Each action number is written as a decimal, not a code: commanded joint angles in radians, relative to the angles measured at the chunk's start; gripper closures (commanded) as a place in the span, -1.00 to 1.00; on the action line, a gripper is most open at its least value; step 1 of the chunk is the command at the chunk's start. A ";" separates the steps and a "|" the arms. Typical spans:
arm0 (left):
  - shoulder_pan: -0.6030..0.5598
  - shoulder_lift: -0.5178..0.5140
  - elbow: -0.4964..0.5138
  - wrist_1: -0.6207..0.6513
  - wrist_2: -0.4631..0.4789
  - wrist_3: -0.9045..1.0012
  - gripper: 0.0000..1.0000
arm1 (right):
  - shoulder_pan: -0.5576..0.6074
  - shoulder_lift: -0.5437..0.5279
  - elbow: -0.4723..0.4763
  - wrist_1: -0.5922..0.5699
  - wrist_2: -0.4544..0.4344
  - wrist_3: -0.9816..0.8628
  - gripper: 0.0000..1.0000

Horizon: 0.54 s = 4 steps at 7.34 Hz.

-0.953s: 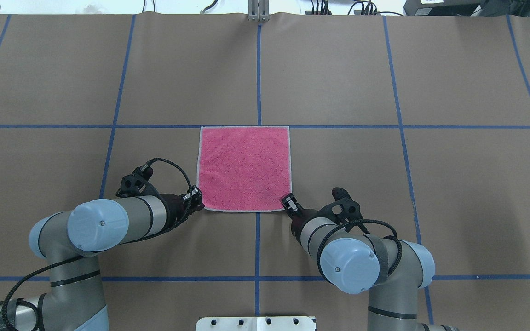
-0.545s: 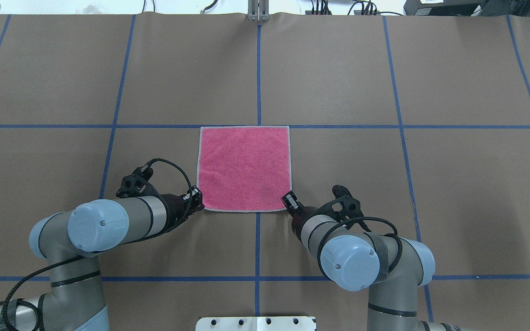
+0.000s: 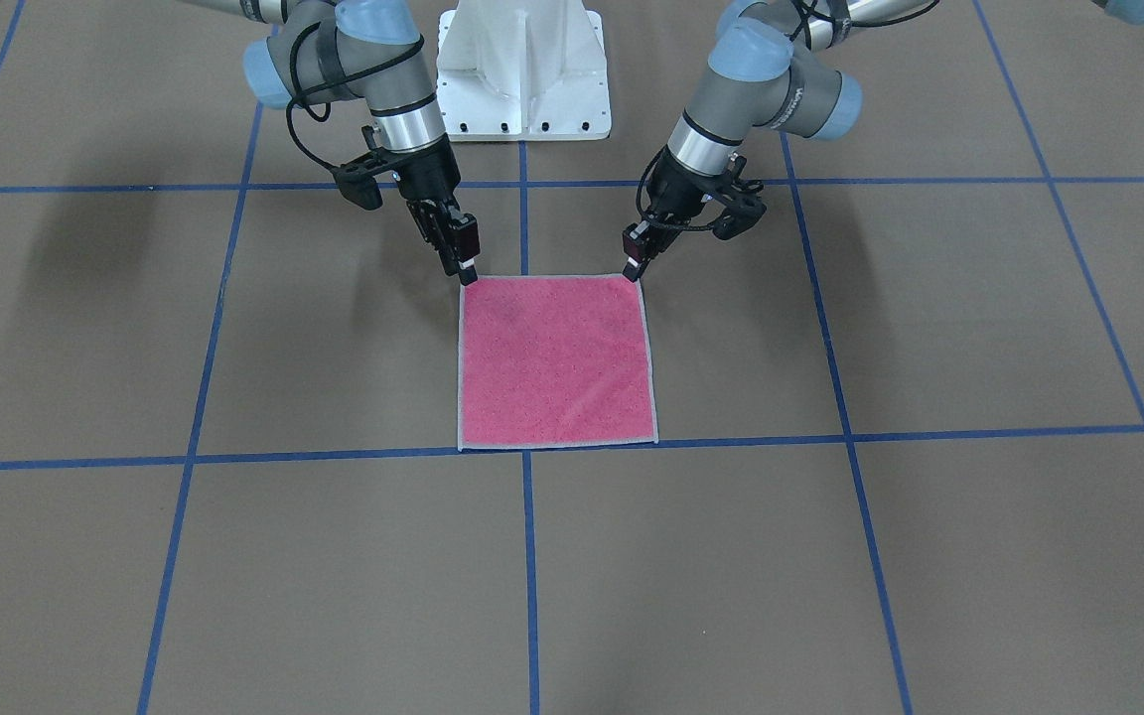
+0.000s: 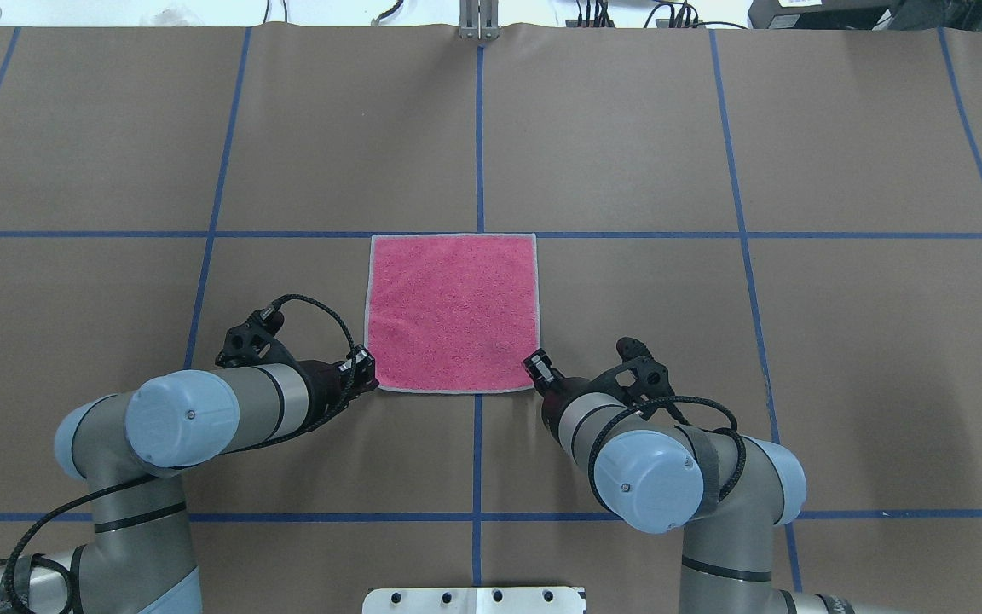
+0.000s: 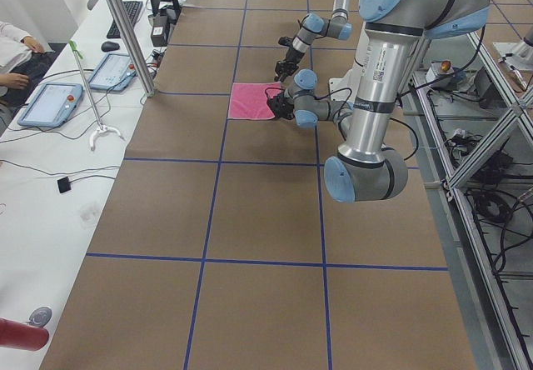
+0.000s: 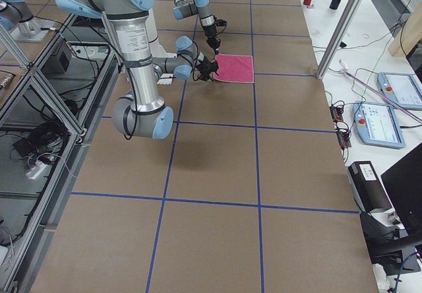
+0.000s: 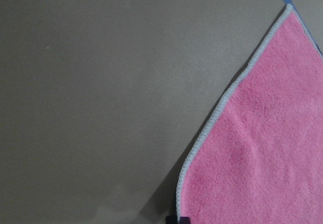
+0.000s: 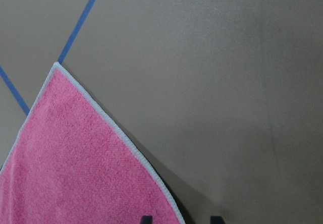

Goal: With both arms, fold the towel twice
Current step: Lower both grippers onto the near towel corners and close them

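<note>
The pink towel (image 4: 453, 311) lies flat, pink face up, on the brown table; it also shows in the front view (image 3: 557, 362). My left gripper (image 4: 365, 368) is at the towel's near left corner, seen on the right in the front view (image 3: 635, 266). In the left wrist view its jaws look shut on the corner (image 7: 177, 220), and the towel's edge (image 7: 212, 123) is slightly raised. My right gripper (image 4: 534, 368) is at the near right corner (image 3: 468, 270). In the right wrist view it is open (image 8: 180, 220), its fingertips (image 8: 146, 219) on either side of the towel's edge (image 8: 126, 143).
The white pedestal base (image 4: 474, 599) stands at the table's near edge between the arms. Blue tape lines (image 4: 479, 128) grid the table. An operators' bench with tablets (image 5: 50, 103) and metal posts (image 5: 125, 28) runs along the far side.
My right gripper has edged up to the towel's near right corner and its arm has shifted a little. My left arm and the towel have not moved.
</note>
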 commanded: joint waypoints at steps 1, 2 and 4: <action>0.000 0.000 0.000 0.000 0.000 0.000 1.00 | 0.001 0.009 -0.014 0.000 0.000 -0.002 0.04; 0.000 0.000 0.000 0.000 0.000 0.000 1.00 | 0.001 0.025 -0.032 0.002 0.000 -0.002 0.04; 0.000 0.000 0.000 0.000 0.000 0.000 1.00 | 0.001 0.029 -0.035 0.003 0.000 0.001 0.20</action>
